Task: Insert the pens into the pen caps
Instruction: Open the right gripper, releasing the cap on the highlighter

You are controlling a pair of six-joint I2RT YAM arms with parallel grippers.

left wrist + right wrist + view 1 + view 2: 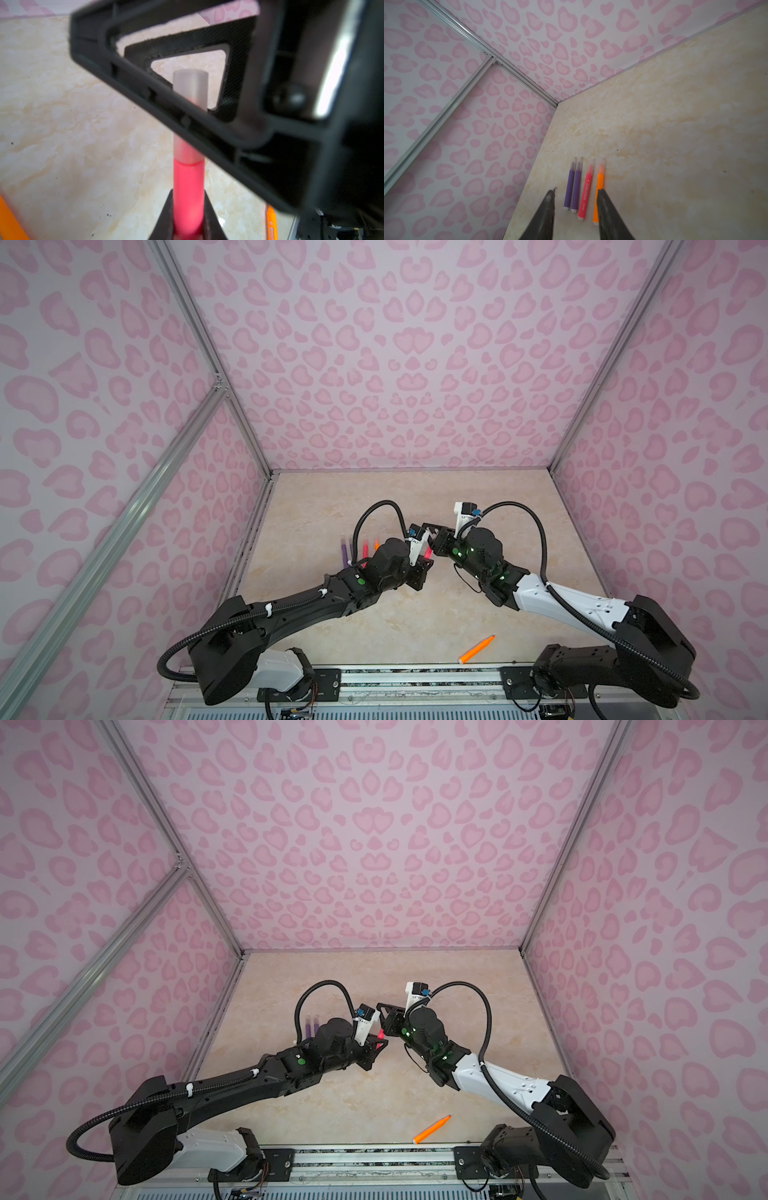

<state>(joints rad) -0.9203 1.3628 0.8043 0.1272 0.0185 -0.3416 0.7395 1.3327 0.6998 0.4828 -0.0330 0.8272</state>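
Note:
My left gripper [188, 193] is shut on a pink-red pen [189, 187] that points away from it. A clear pen cap [190, 89] sits over the pen's tip. The cap passes between the two black fingers [145, 87] of my right gripper [577, 190], whose jaws stand apart with nothing at their tips. In both top views the two grippers [426, 558] [432, 533] meet at mid-table. Two purple pens [573, 187], a pink-red pen [586, 195] and an orange pen [599, 180] lie side by side with caps on. Another orange pen [477, 649] lies uncapped near the front.
The row of capped pens [361, 551] lies left of the middle, just behind my left arm. A metal rail [415, 672] runs along the table's front edge. Pink patterned walls enclose the beige table [415, 614] on three sides.

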